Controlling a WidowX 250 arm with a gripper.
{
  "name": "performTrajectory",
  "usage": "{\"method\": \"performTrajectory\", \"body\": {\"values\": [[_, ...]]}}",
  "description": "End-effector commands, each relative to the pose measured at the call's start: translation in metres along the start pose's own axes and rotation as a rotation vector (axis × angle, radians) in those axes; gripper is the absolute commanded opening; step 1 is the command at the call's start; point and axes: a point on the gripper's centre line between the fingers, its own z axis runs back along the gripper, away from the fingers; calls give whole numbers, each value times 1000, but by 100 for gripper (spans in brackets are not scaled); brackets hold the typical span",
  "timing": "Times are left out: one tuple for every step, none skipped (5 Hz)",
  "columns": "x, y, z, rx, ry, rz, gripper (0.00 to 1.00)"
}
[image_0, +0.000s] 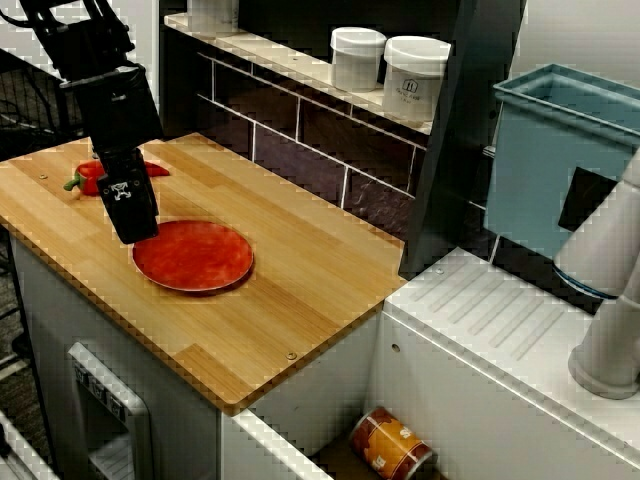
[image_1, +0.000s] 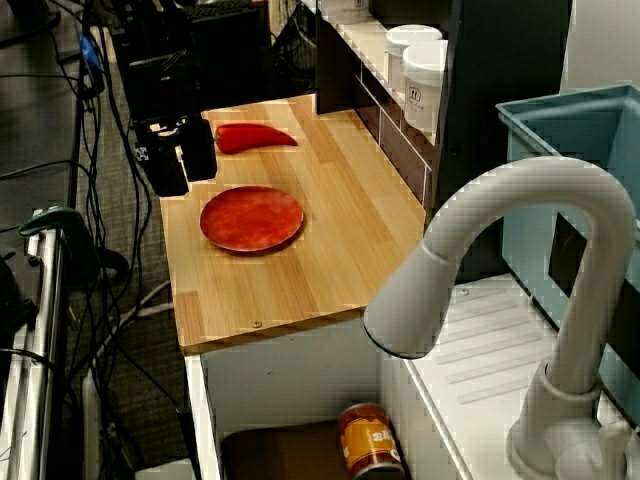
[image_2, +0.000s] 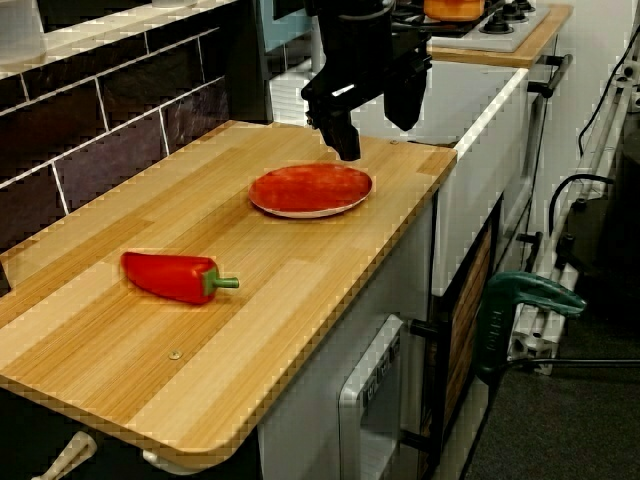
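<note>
Wooden desk fills the high view, where the tool hangs over the rim of a red plate and a red pepper lies behind it. In the view past the tap, its fingers stand spread with nothing between them. The low view from the desk's end shows them spread too and seemingly clear of the plate, though contact is hard to rule out. The plate looks stiff, light, slick and shallow, so its rim is probably the only hold.
</note>
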Motion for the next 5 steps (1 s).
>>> {"method": "performTrajectory", "body": {"values": [[0, 0, 0, 0, 0, 0, 100], [8, 17, 5, 199, -18, 141, 100], [7, 22, 10, 245, 15, 148, 100], [7, 36, 19, 296, 52, 215, 100], [1, 58, 34, 284, 99, 234, 100]]}}
